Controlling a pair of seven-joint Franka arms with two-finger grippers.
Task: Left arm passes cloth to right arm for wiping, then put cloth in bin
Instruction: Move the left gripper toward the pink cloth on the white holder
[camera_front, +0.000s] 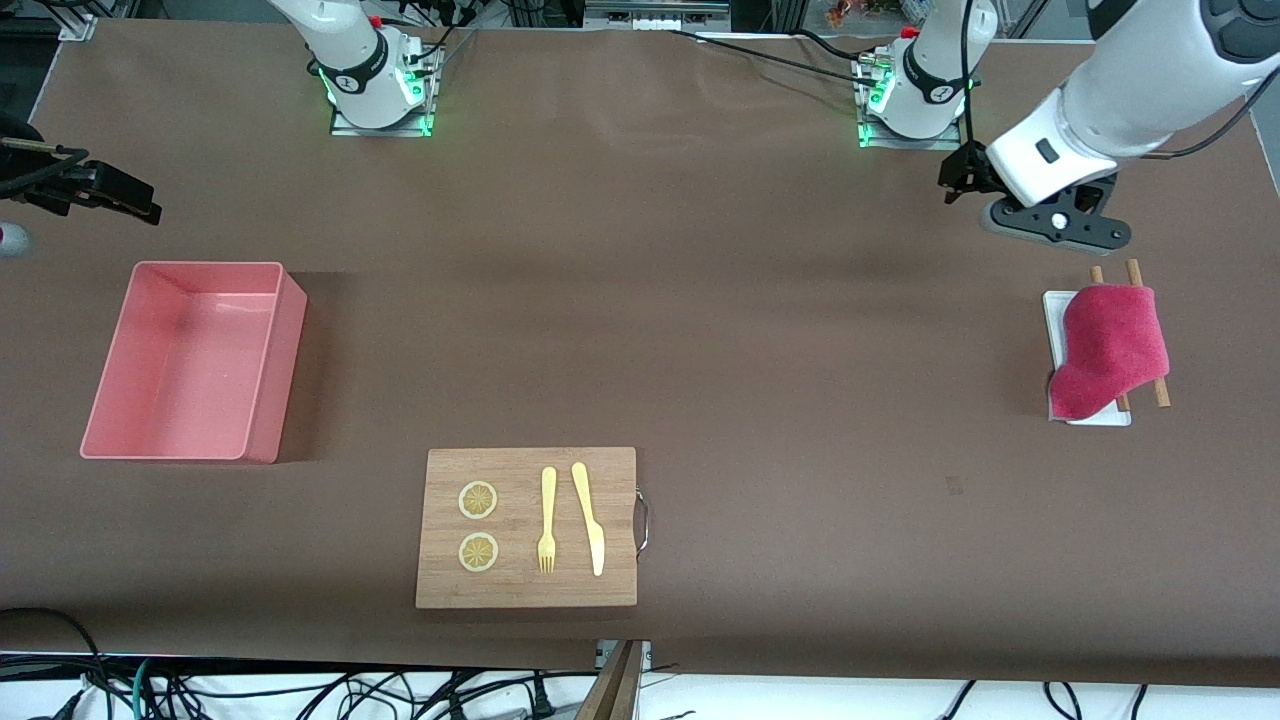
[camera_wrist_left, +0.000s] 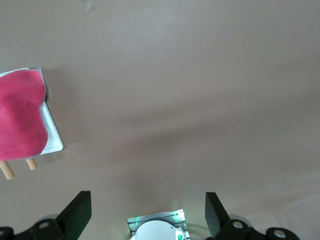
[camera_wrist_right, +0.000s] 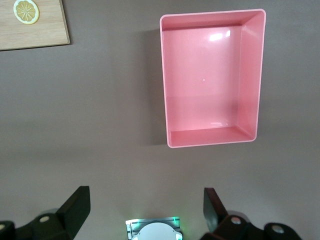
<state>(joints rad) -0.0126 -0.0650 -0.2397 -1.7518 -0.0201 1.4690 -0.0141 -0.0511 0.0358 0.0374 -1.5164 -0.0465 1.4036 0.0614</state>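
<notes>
On brown tabletop: one crimson terry cloth, one salmon-pink plastic bin, two lemon slices. Left gripper and right gripper hover, fingers spread, empty.

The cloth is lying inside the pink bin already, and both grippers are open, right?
Not quite. The front view shows the cloth draped over the small white tray at the left arm's end of the table; the bin holds nothing. The left gripper and right gripper are open.

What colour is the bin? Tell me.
Salmon pink, plain, no pattern. The bin shows best in the right wrist view.
</notes>
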